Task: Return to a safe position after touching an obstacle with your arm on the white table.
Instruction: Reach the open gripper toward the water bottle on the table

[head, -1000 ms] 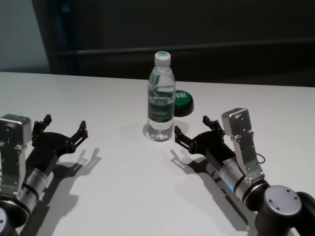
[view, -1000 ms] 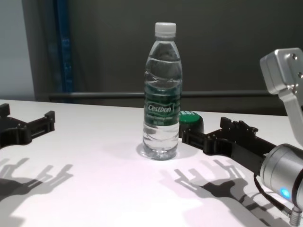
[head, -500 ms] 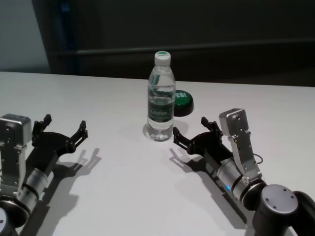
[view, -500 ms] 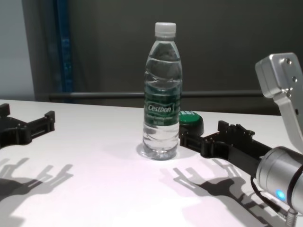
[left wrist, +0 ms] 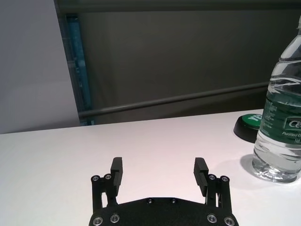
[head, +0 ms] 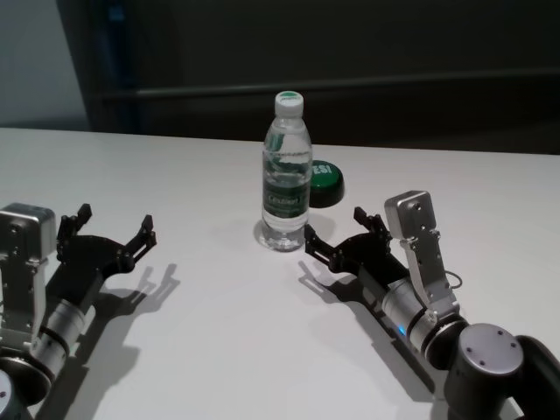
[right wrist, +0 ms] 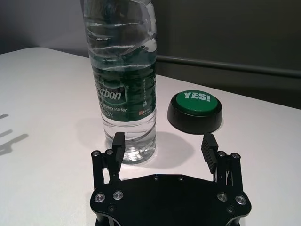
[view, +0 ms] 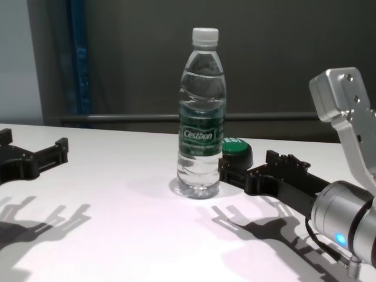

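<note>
Touching bottle (right wrist: 123, 89) with one finger (right wrist: 118, 142), spread right gripper (right wrist: 162, 143) risks tipping it; left gripper (left wrist: 159, 170) parked, spread.

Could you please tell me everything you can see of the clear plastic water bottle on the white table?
The tall clear plastic water bottle has a white screw cap, ribbed walls and a green "Cestbon" label band. It looks full and capped, standing upright on the matte white table, just in front of a low black disc with a green "YES!" top. The open right gripper has one finger close beside its base; contact is unclear.
</note>
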